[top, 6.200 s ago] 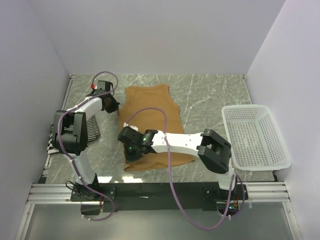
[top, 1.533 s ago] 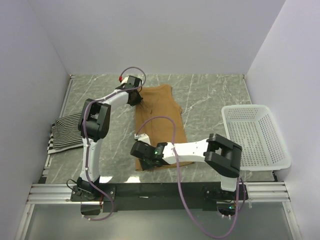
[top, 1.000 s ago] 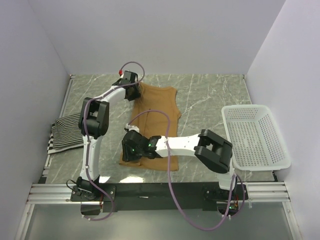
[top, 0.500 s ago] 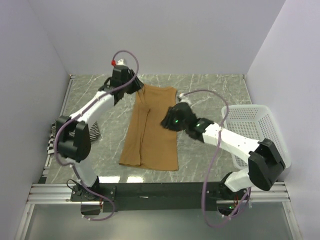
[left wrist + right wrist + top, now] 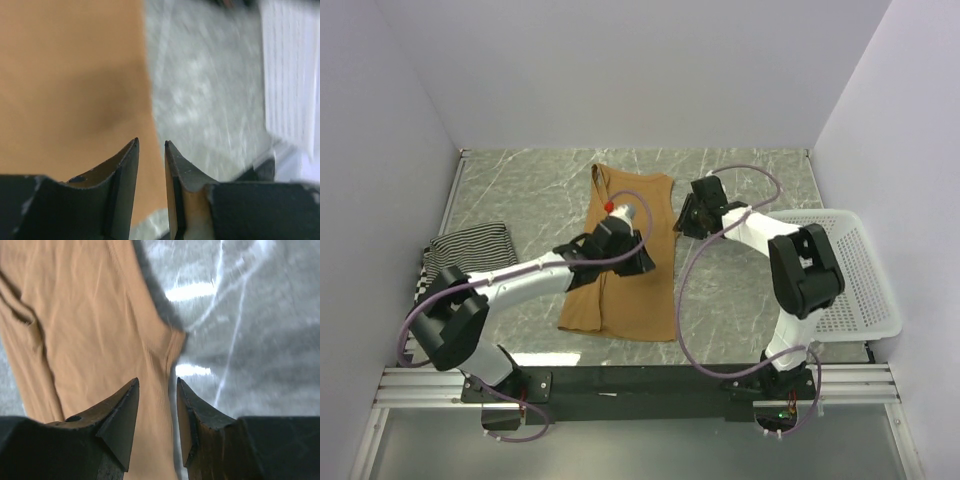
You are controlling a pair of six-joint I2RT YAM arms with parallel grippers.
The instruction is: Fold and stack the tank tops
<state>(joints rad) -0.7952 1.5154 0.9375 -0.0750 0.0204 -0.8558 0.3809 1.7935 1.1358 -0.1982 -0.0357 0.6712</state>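
Observation:
The plain tan-brown tank top (image 5: pixel 620 300) lies flat in the middle of the table, its left side folded in lengthwise. My left gripper (image 5: pixel 638 262) hovers over its middle near the right edge, open a little with nothing between the fingers; in the left wrist view the gripper (image 5: pixel 150 142) stands over the tan cloth (image 5: pixel 65 75) where it meets the marble. My right gripper (image 5: pixel 682 225) is at the top's right armhole, open and empty; in the right wrist view the gripper (image 5: pixel 157 381) straddles the tan edge (image 5: pixel 85 315). A thin-striped tank top (image 5: pixel 470 250) lies folded at the left, with a bolder striped edge (image 5: pixel 420 290) showing beside it.
A white mesh basket (image 5: pixel 840 270) stands at the right edge of the table and shows as a white blur (image 5: pixel 290 75) in the left wrist view. Grey walls close in the marble table (image 5: pixel 740 190) on three sides. The right arm's purple cable loops over the table's near right part.
The left arm swung from the top's far left corner down to over its middle. The right gripper moved away to the top's right armhole. The tan top stayed in place.

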